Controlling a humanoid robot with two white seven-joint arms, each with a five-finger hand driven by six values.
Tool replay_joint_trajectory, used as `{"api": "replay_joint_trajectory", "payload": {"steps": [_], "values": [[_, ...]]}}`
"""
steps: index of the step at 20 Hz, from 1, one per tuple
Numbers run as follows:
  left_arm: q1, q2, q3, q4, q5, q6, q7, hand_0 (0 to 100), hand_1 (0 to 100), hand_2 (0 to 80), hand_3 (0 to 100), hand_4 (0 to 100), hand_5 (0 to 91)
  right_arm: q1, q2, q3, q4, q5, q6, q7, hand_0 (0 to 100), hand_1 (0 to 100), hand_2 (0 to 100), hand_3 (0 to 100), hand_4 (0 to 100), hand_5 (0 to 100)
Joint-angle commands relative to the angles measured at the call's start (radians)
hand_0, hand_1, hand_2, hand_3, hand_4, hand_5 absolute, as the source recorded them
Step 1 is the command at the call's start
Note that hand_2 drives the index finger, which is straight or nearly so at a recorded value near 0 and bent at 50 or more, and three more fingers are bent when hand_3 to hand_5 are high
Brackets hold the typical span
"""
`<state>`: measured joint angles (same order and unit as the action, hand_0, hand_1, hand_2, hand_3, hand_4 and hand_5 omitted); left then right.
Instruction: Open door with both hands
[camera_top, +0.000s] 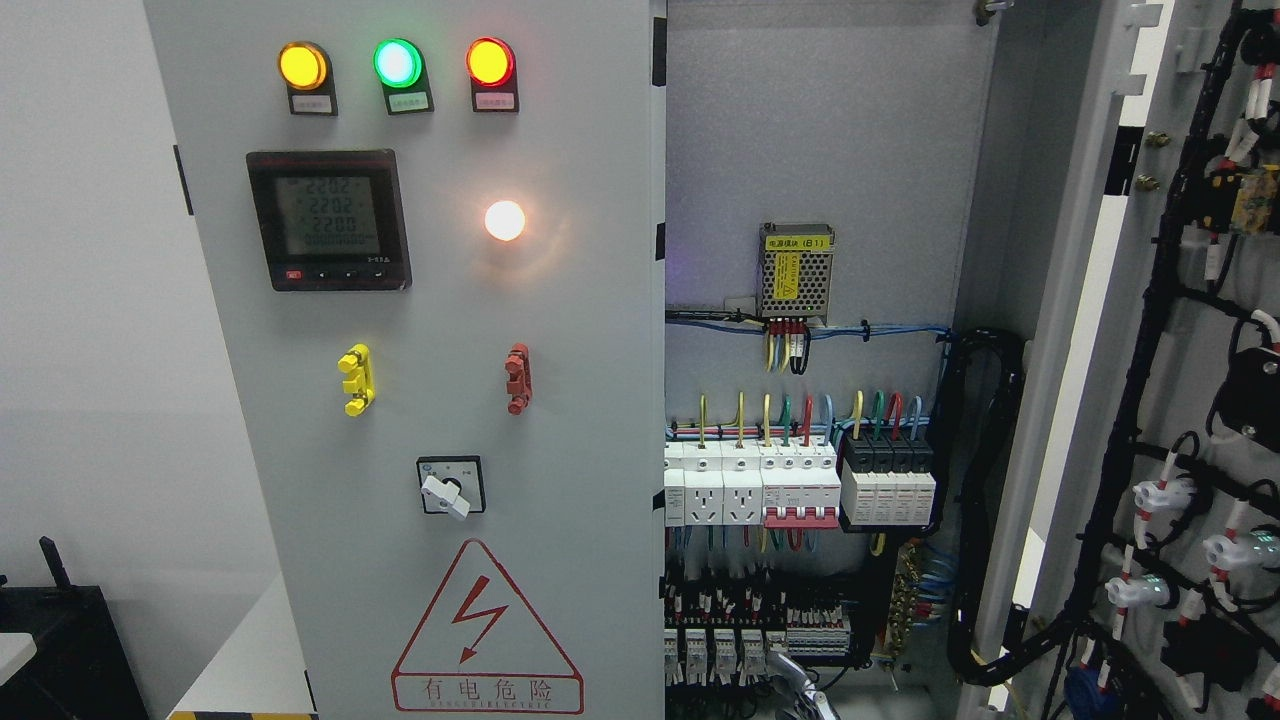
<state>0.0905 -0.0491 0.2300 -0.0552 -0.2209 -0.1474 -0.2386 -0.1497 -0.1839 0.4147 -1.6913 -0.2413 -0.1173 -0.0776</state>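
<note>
The grey cabinet's left door (590, 330) stands closed, facing me. It carries four lit lamps, a meter (328, 220), a rotary switch (450, 487) and a red warning triangle (487, 630). The right door (1200, 130) is swung wide to the right and shows its inner side with black cable bundles. Between the doors the cabinet interior (810, 150) is exposed. A small silver metallic part of a hand (797, 688) pokes up at the bottom edge, in front of the lower terminals. Its arm is out of sight, so I cannot tell which hand it is.
Inside are a meshed power supply (796, 270), a row of breakers (800, 485) with coloured wires and terminal blocks (760, 620) below. A white wall (90, 300) lies left of the cabinet. A black box (60, 650) sits at the lower left.
</note>
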Motion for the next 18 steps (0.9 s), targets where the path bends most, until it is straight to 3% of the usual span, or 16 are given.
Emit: {"api": "replay_joint_trajectory", "payload": {"steps": [1,13,18], "values": [[0.0,0.0,0.0,0.0,0.0,0.0,-0.001,0,0,0.0,0,3,0.0,-0.063,0.014,0.032,0.065,-0.021,0.013,-0.001,11,0,0,0,0,0],[0.0,0.0,0.0,0.0,0.0,0.0,-0.001,0,0,0.0,0,3,0.0,-0.189,0.012,0.099,0.188,-0.021,0.014,0.002,11,0,0,0,0,0],[0.0,0.0,0.0,0.0,0.0,0.0,-0.001,0,0,0.0,0,3,0.0,-0.206,0.014,0.105,0.205,-0.023,0.014,0.047,11,0,0,0,0,0]]}}
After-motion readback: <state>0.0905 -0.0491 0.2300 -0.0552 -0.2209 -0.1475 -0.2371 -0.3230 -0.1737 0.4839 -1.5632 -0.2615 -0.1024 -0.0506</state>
